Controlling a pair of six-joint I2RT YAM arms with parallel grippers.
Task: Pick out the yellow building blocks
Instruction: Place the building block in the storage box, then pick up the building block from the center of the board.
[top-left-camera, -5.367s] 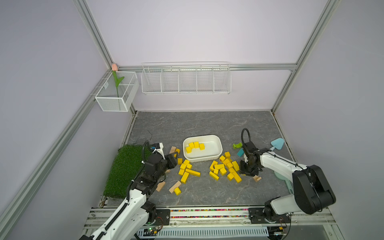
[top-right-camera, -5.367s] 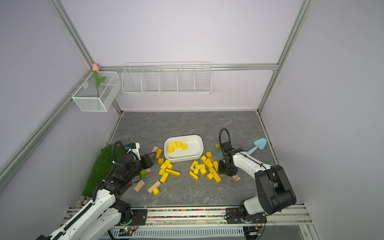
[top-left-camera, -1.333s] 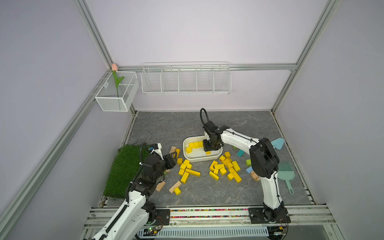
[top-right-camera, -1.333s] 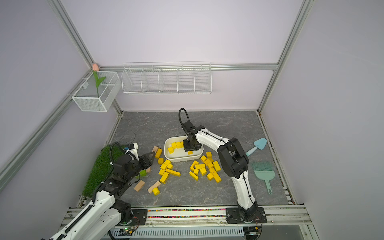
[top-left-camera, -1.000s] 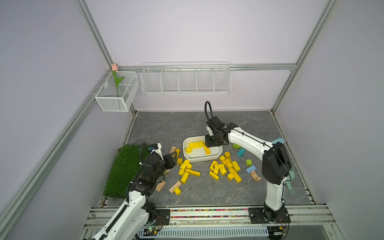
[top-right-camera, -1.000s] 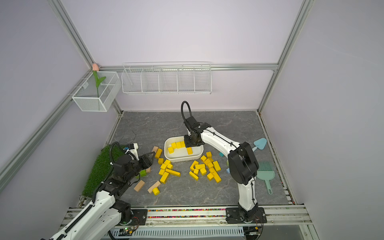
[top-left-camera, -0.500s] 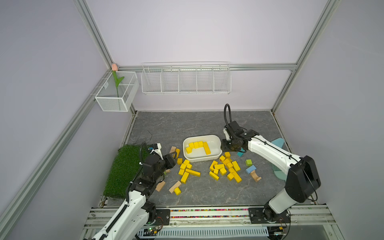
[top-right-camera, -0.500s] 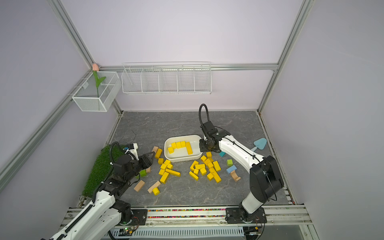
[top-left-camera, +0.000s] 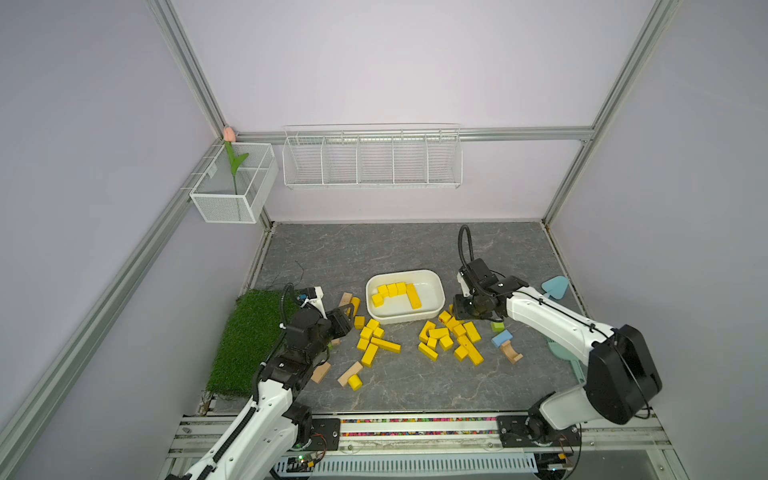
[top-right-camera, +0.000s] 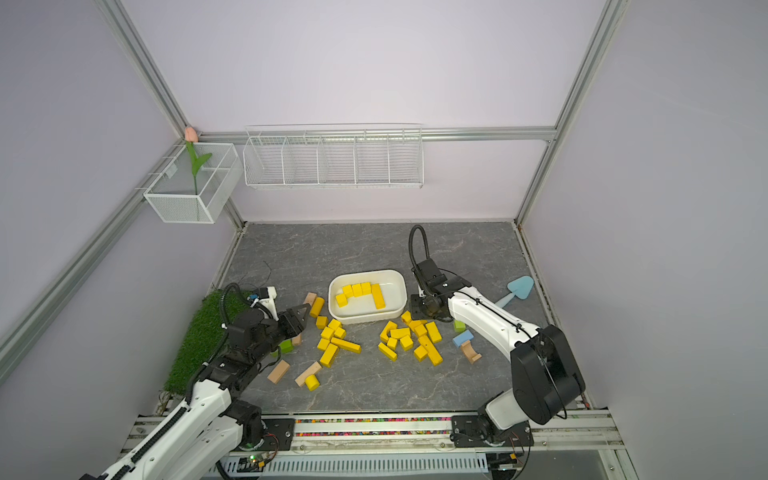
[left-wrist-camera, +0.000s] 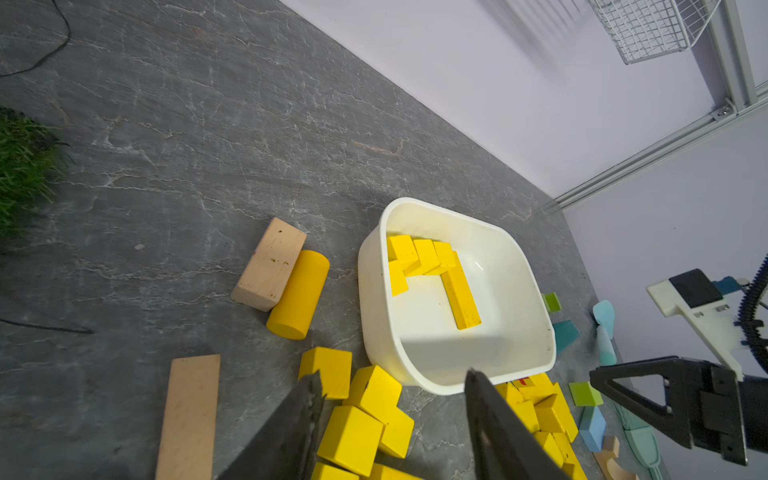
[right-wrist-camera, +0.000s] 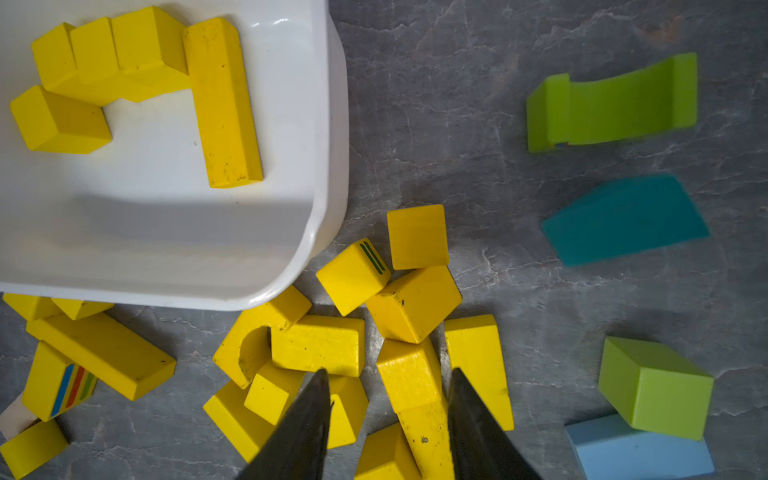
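Beside the grass mat (top-left-camera: 249, 332), left fingers (left-wrist-camera: 299, 419) hang half open, empty, over yellow building blocks (left-wrist-camera: 351, 436) on the table (top-left-camera: 374, 249). Past the white tub (right-wrist-camera: 332, 104) holding a few, right fingers (right-wrist-camera: 307, 424), parted and empty, straddle a yellow bar (right-wrist-camera: 415, 374) lying lengthwise between them.

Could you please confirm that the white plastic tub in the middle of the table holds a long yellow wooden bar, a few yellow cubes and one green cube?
Not quite: no green cube is in the white plastic tub. It holds only the long yellow wooden bar and a few yellow cubes. The green cube lies outside the tub on the grey table, as the right wrist view shows.
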